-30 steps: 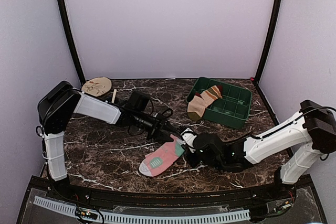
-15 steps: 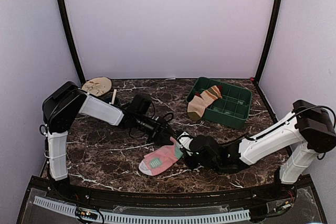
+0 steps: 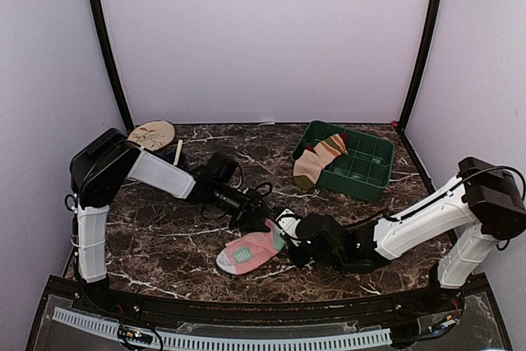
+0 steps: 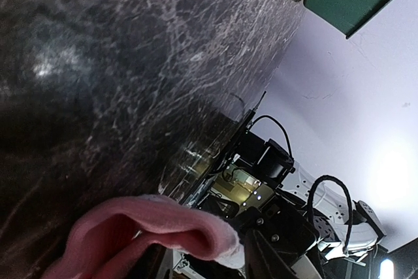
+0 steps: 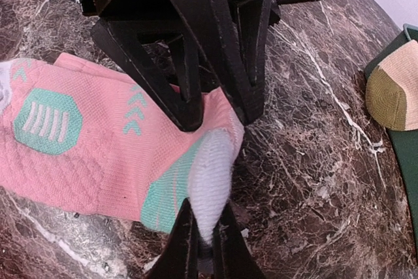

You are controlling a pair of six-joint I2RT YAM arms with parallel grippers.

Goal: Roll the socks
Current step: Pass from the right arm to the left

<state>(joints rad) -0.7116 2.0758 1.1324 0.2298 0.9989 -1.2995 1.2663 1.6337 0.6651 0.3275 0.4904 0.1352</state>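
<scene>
The pink sock (image 3: 249, 251) lies flat on the dark marble table in front of both arms, its mint patch (image 5: 47, 120) facing up. My right gripper (image 5: 206, 247) is shut on the sock's white and mint end (image 5: 210, 168) and pinches it up into a fold. From the far side, my left gripper (image 5: 221, 112) comes down on the same end with its fingers (image 5: 186, 76) apart and the raised pink fold (image 4: 170, 223) between them. In the top view the two grippers meet at the sock's right end, the left gripper (image 3: 269, 221) just behind the right gripper (image 3: 287, 232). The tan striped sock (image 3: 317, 162) hangs over the near left rim of the green tray.
The green compartment tray (image 3: 370, 172) stands at the back right, and its corner shows in the right wrist view (image 5: 410, 31). A round wooden disc (image 3: 151, 134) and a small white stick (image 3: 178, 150) lie at the back left. Purple walls close the table on three sides.
Both grippers have shifted a little toward the near edge, and the pink sock has hardly moved. The left jaws have narrowed slightly.
</scene>
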